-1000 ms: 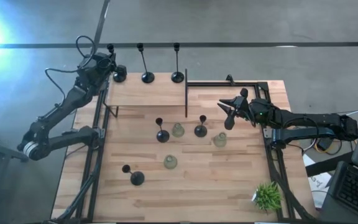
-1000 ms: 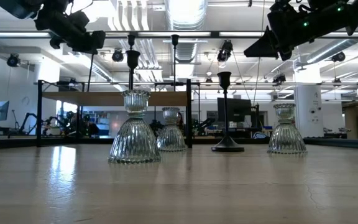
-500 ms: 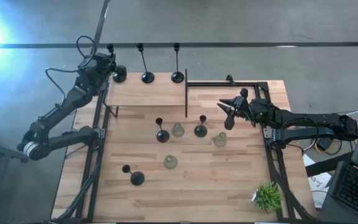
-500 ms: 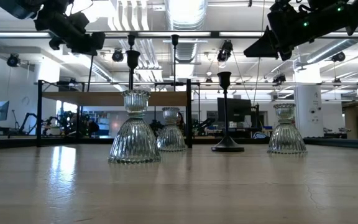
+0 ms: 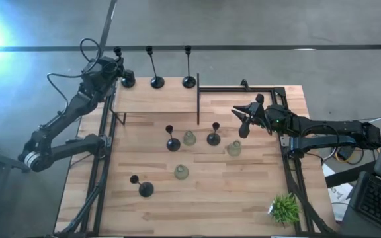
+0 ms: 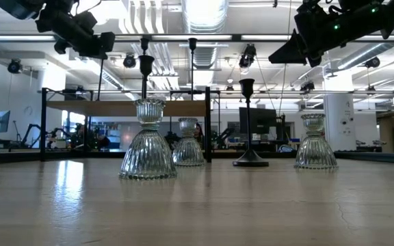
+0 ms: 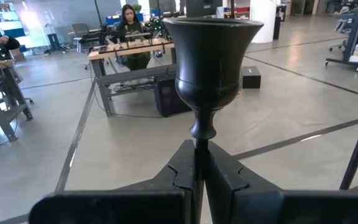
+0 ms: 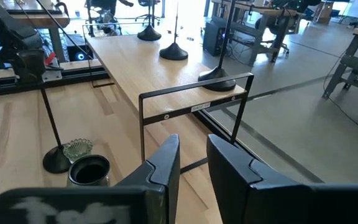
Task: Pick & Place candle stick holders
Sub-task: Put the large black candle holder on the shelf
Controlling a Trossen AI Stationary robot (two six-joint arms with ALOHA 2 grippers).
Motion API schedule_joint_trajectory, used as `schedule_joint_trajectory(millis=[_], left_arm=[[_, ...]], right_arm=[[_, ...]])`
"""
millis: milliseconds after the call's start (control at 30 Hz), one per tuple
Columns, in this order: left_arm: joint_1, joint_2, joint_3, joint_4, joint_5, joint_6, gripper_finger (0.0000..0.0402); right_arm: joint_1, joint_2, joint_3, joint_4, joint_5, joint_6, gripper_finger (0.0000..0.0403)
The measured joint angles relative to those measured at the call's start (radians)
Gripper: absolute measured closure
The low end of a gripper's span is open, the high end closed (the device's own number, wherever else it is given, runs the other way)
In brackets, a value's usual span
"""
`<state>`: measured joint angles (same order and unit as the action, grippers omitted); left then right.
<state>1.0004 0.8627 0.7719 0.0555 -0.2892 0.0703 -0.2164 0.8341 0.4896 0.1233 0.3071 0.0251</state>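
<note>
Three tall black holders stand along the raised wooden shelf [image 5: 157,99] at the far side: the left one [image 5: 126,79], one [image 5: 156,80] and one [image 5: 189,80]. My left gripper [image 5: 118,68] is shut on the left one's stem, just under its cup [image 7: 210,56]. On the table are short black holders [image 5: 172,143], [image 5: 213,139], [image 5: 144,189] and pale glass ones [image 5: 189,138], [image 5: 234,149], [image 5: 181,172]. My right gripper [image 5: 239,121] hangs open and empty above the table's right side, also in its own view [image 8: 193,146]. My left gripper pinches the tall holder's thin stem [image 7: 199,146] between its two fingers [image 7: 184,177], just below the knob under the cup. The fingers come about level from the table's left and lie across the stem. The holder stands upright; its base [image 5: 127,80] shows at the shelf's far left corner.
A black metal frame [image 5: 243,88] borders the shelf's right end and the table's far right. A small green potted plant [image 5: 284,208] stands at the near right corner. Bare wood lies along the table's near edge [image 5: 210,211].
</note>
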Motion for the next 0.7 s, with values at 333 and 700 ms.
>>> schedule_joint_trajectory(millis=[333, 700], left_arm=[[0.000, 0.003, 0.029, -0.056, 0.011, 0.007, 0.0385], [0.000, 0.003, 0.029, -0.057, 0.011, 0.014, 0.0384]], right_arm=[[0.000, 0.000, 0.000, -0.016, 0.000, 0.020, 0.0316], [0.000, 0.000, 0.000, -0.016, 0.000, 0.024, 0.0321]])
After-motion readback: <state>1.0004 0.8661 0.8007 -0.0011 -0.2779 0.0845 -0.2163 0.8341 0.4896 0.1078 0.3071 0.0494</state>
